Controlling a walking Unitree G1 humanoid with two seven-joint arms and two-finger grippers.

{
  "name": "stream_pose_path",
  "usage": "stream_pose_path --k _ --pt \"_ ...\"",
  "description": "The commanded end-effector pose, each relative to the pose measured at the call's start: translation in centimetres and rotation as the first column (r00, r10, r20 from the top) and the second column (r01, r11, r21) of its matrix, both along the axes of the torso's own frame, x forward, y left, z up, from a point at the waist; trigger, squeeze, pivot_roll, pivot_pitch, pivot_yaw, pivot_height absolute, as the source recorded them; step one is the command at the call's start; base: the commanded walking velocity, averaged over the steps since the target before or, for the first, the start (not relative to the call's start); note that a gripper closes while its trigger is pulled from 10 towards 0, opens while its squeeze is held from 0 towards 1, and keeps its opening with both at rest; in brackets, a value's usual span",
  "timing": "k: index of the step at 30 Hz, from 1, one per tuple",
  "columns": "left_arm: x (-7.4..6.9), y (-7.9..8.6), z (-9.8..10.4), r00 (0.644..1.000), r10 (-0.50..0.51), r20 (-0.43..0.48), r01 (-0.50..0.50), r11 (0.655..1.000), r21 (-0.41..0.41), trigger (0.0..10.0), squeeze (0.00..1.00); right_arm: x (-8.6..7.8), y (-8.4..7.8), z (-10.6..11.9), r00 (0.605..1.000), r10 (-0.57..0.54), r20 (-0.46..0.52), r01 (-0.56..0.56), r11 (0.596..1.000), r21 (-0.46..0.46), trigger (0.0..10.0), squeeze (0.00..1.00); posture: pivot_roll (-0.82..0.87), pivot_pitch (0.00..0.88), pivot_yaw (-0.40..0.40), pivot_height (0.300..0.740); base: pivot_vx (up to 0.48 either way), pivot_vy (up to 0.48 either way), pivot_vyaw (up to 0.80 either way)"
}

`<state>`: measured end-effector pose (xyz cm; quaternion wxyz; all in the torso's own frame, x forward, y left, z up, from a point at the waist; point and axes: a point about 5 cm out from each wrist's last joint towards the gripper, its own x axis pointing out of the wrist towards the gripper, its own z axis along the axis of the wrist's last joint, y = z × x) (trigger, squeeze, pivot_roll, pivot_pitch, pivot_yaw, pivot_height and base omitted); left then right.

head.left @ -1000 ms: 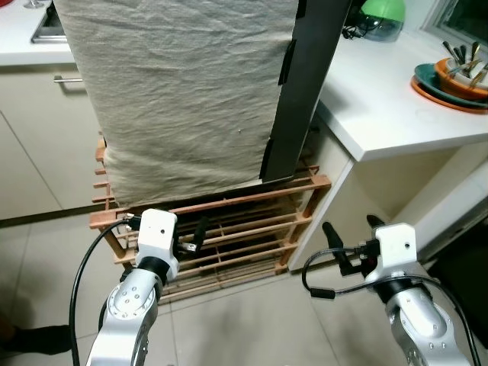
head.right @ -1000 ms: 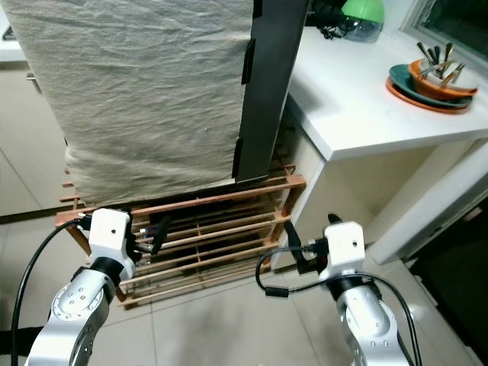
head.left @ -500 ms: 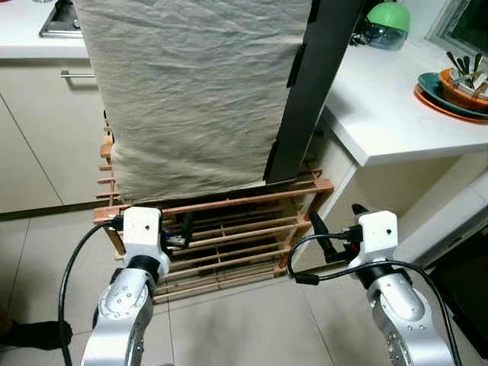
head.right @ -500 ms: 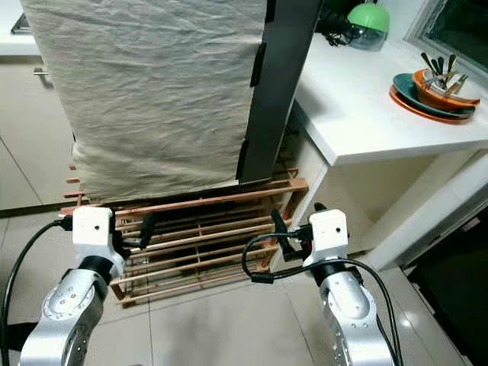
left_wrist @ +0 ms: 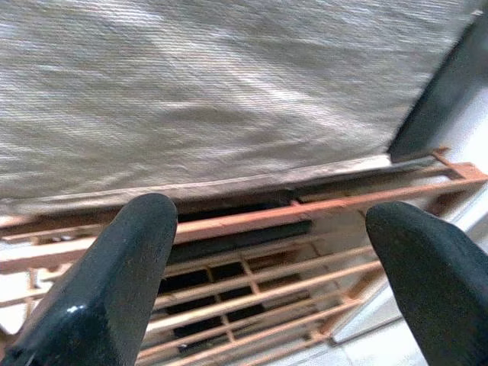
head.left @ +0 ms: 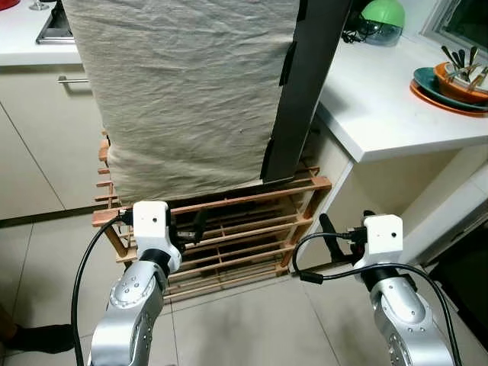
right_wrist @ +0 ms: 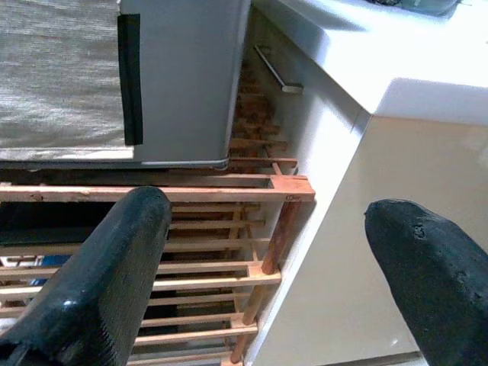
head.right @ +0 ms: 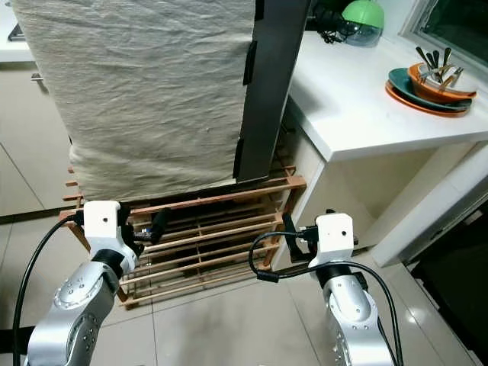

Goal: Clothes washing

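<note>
Draping wrinkled beige cloth [head.left: 183,91] | slatted wooden rack [head.left: 229,229] | both end effectors spread wide

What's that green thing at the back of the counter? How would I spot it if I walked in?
Start at the white counter on the right, beside the tall appliance draped in a beige cloth. At its far end, near the window, sits a rounded container with a bright green dome lid over a clear base. The stacked bowls holding cutlery nearby are orange and teal, not green.
</note>
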<state>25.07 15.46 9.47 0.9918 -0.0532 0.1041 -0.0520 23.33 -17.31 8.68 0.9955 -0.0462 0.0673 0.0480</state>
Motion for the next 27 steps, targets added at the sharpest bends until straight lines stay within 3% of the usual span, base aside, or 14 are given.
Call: stream_pose_path --k 1,4,6,13,17,20,27 --pt "0.7 -0.3 0.9 0.999 -0.007 0.032 0.007 1.0 0.016 10.0 0.0 0.4 0.1 1.1 1.0 -0.009 0.03 0.009 1.0 0.016 10.0 0.0 -0.05 0.0 -0.043 0.74 0.0 0.0 0.0" --pt "1.1 -0.8 2.2 0.994 -0.034 0.104 0.033 0.999 0.005 10.0 0.0 0.6 0.3 1.1 1.0 -0.017 0.005 0.017 1.0 0.009 10.0 0.0 -0.05 0.0 -0.041 0.74 0.0 0.0 0.0" --pt "1.3 -0.9 2.8 0.99 -0.035 0.138 0.027 0.998 0.055 10.0 0.0 0.6 0.4 1.1 1.0 -0.021 0.004 0.021 0.999 0.035 10.0 0.0 -0.05 0.0 -0.037 0.74 0.0 0.0 -0.8" --pt "1.4 -1.5 3.6 0.981 -0.103 0.165 0.084 0.989 0.12 10.0 0.0 0.9 0.1 1.6 0.996 -0.086 0.008 0.086 0.995 0.056 10.0 0.0 -0.05 0.0 -0.033 0.74 0.0 0.0 -0.8" --pt "1.7 -1.3 4.6 0.978 -0.082 0.194 0.07 0.995 0.069 10.0 0.0 1.1 0.2 1.7 0.995 -0.099 -0.012 0.1 0.992 0.074 10.0 0.0 -0.04 0.0 -0.033 0.74 0.0 0.0 -0.8" --pt "1.9 -1.7 5.4 0.966 -0.145 0.213 0.118 0.984 0.134 10.0 0.0 1.4 0.5 2.1 0.994 -0.108 0.002 0.107 0.991 0.085 10.0 0.0 -0.03 0.0 -0.033 0.74 0.31 0.0 -0.8" --pt "2.1 -1.4 6.1 0.966 -0.13 0.224 0.104 0.987 0.122 10.0 0.0 2.0 0.5 3.8 0.989 -0.13 0.065 0.126 0.99 0.063 10.0 0.0 -0.03 0.0 -0.03 0.74 0.302 0.0 -0.8"
